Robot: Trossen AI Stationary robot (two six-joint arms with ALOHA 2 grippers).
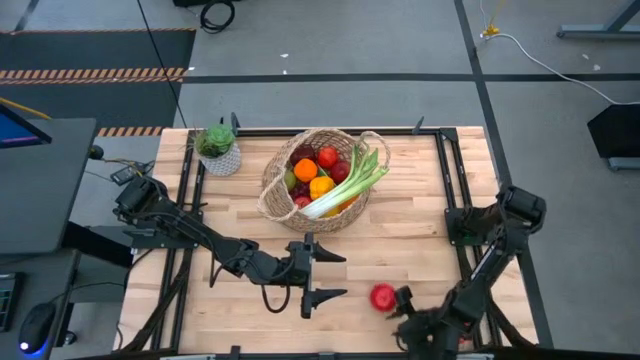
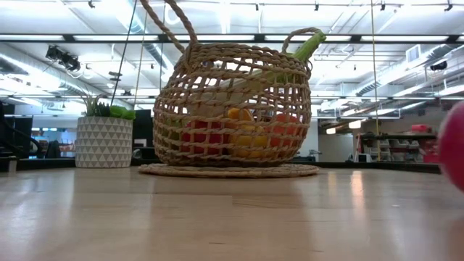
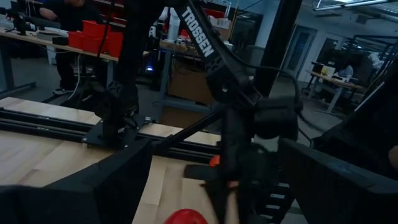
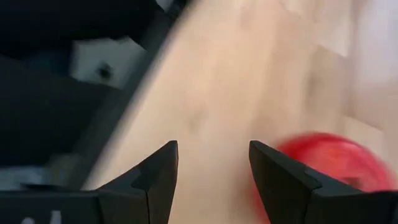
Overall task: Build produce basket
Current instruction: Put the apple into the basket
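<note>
The left end effector (image 1: 322,275) hovers high over the table (image 1: 400,250), fingers spread wide, released. The red apple (image 1: 382,296) lies just beyond its fingertips, beside the right end effector (image 1: 403,300). The right wrist view shows what the high view does not: that end effector's fingers stand apart, the apple outside one finger (image 4: 283,177), ungrasped. The basket (image 1: 318,182) sits farther off, holding produce (image 1: 322,170). In the low view, the apple is cut off at the edge.
</note>
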